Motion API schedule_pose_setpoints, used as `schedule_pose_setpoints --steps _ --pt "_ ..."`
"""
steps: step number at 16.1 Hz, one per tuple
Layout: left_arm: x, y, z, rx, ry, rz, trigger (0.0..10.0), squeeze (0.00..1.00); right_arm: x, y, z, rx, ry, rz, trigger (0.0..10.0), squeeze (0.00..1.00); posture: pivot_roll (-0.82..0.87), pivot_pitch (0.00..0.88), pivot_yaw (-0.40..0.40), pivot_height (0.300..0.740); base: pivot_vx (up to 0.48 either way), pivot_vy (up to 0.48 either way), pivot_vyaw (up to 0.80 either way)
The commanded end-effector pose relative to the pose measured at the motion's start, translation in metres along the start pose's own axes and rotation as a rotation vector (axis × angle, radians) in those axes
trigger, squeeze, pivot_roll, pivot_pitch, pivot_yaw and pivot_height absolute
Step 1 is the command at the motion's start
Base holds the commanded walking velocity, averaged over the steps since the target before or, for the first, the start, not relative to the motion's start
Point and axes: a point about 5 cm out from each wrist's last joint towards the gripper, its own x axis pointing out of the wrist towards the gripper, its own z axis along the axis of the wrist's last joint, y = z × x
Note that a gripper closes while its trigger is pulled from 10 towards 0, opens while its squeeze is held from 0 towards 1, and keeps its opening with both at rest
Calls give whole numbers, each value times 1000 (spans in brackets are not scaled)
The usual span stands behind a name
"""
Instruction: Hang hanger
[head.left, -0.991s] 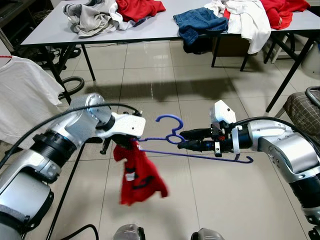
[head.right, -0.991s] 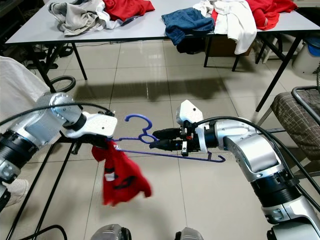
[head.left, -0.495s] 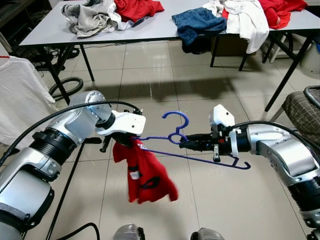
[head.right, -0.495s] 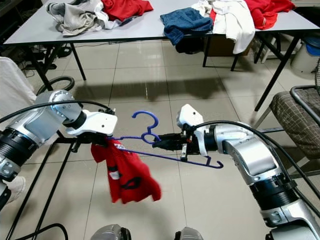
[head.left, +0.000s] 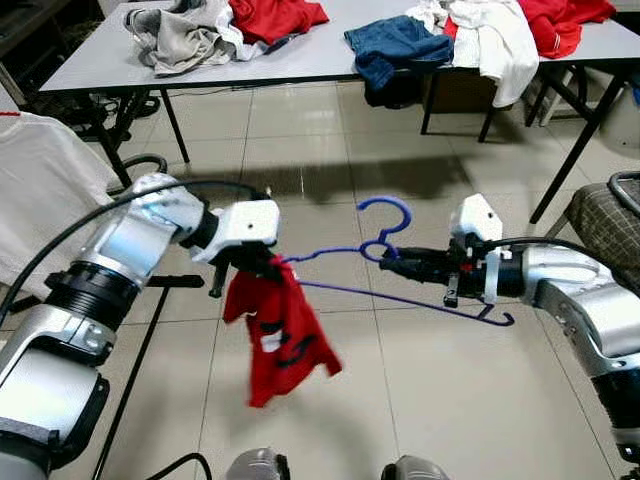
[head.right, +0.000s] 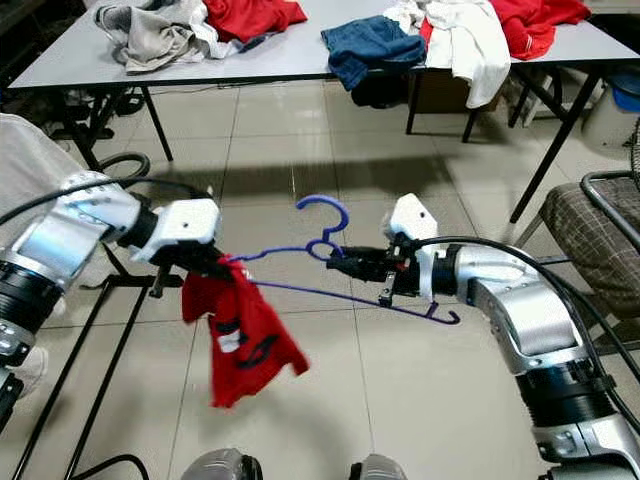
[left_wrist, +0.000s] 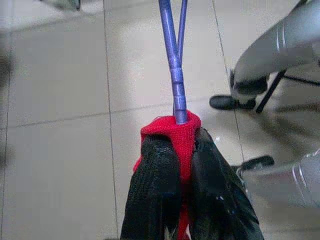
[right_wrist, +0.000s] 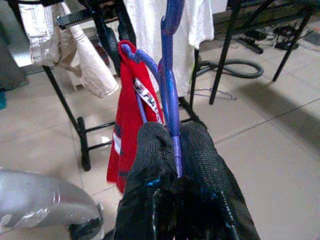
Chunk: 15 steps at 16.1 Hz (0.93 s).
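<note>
Hanger (head.left: 400, 290), blue wire, held level in mid-air between both grippers above the tiled floor (head.left: 480, 400). Right gripper (head.left: 388, 263): jaws closed on the neck just below the hook. Left gripper (head.left: 262, 268): jaws pinched on the hanger's far end through the red garment (head.left: 280, 335), which droops below them. Tabletop (head.left: 310, 55) with heaped clothes stands well beyond both jaws.

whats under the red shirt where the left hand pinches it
The purple hanger runs into the red shirt; the left hand covers the hanger's end.
</note>
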Motion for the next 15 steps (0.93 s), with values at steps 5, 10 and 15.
schedule_pose_setpoints --steps 5,10,15 --pt "9 -1 42 115 -271 -41 8588 0 14 14 7 -20 -52 49 0 0 -127 0 71 740 0 0 0" --pt "13 -1 54 108 -330 -76 10000 769 17 15 10 -31 -58 56 0 0 -127 0 73 740 0 0 0" --pt "24 -5 52 101 -316 -59 10000 0 17 14 14 -37 -67 49 0 0 -129 0 76 740 0 0 0"
